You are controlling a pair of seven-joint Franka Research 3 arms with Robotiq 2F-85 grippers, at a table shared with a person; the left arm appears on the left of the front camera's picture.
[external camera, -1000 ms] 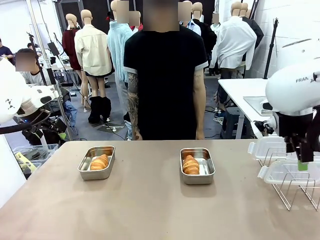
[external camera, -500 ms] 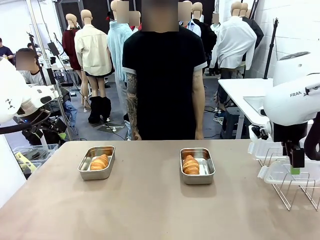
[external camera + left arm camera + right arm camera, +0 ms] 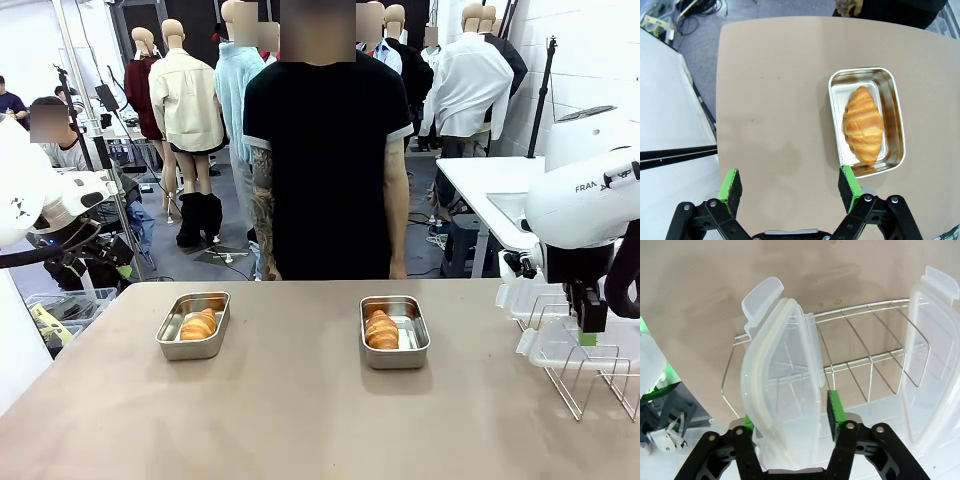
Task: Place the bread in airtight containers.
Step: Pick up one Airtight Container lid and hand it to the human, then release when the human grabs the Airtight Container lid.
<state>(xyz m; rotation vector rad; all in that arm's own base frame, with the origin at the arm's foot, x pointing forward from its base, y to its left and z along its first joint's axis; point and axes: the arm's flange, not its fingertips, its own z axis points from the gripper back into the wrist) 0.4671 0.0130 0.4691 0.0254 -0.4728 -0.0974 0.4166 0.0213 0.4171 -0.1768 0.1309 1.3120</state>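
While one golden-brown crescent croissant (image 3: 198,324) lies in the left rectangular steel tin (image 3: 190,350) and a second croissant (image 3: 381,329) in the right tin (image 3: 397,360), mid-table, the right claw (image 3: 790,417) straddles a clear plastic clip-on lid (image 3: 782,390). The lid stands on edge in the wire rack (image 3: 860,340) at the table's right edge, its long axis along the fingers. Whether the lid is pinched cannot be told. The left claw (image 3: 790,183) is spread wide.

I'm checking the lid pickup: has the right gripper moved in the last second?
Yes. The right gripper shifted toward picture left and slightly down, judged against the wire rack.
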